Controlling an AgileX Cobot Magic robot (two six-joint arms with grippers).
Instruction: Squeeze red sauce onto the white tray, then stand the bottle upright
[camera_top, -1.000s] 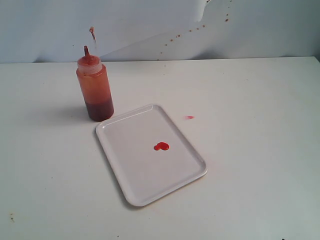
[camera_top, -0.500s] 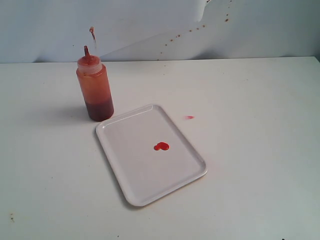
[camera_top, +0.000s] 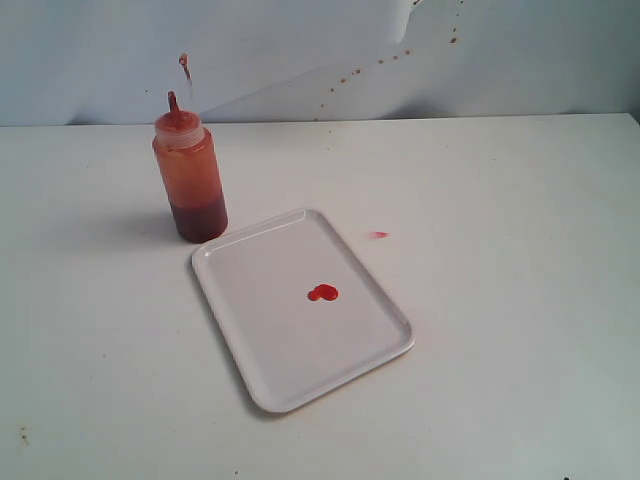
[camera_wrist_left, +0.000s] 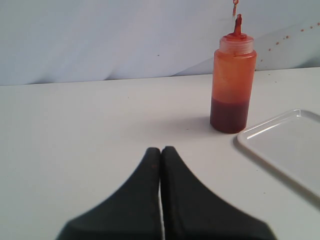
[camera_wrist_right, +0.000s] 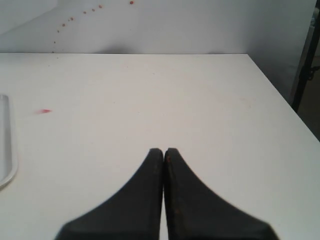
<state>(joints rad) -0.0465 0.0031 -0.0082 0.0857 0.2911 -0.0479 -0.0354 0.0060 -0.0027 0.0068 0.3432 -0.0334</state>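
The bottle (camera_top: 189, 178) stands upright on the table just behind the white tray's (camera_top: 260, 370) far left corner, with dark red sauce in its lower part. A small double blob of red sauce (camera_top: 322, 293) lies near the tray's middle. In the left wrist view the bottle (camera_wrist_left: 232, 80) stands ahead, the tray's corner (camera_wrist_left: 290, 145) beside it, and my left gripper (camera_wrist_left: 160, 150) is shut and empty, well short of both. My right gripper (camera_wrist_right: 163, 150) is shut and empty over bare table, the tray's edge (camera_wrist_right: 6, 150) off to one side. Neither gripper shows in the exterior view.
A tiny pinkish-red speck (camera_top: 379, 235) lies on the table right of the tray, seen also as the speck (camera_wrist_right: 44, 111) in the right wrist view. Red spatter dots (camera_top: 345, 78) mark the back wall. The table's right edge (camera_wrist_right: 280, 95) drops off near the right gripper.
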